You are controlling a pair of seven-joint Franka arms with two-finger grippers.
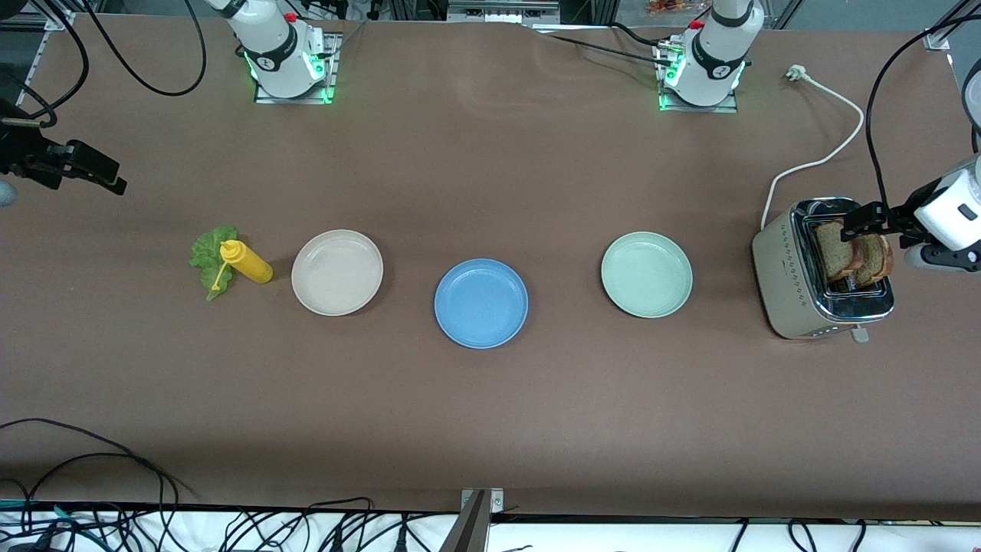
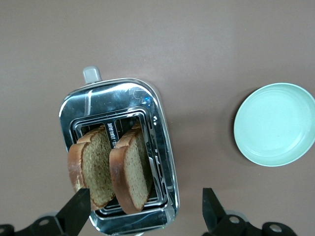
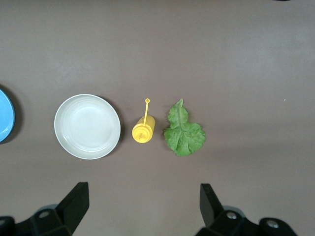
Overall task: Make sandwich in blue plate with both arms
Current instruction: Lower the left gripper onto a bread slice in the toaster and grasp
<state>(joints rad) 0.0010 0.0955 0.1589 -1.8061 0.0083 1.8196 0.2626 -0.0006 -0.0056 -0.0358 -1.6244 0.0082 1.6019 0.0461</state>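
The empty blue plate lies mid-table, between a beige plate and a pale green one; its edge shows in the right wrist view. Two brown bread slices stand in a toaster at the left arm's end. My left gripper hangs open over that toaster, its jaws spread wide of both slices and touching neither. A green lettuce leaf lies flat near the right arm's end. My right gripper is open and empty in the air above the table near the leaf.
A yellow squeeze bottle stands next to the lettuce, beside the beige plate. The pale green plate sits between the blue plate and the toaster. The toaster's white cord runs toward the left arm's base.
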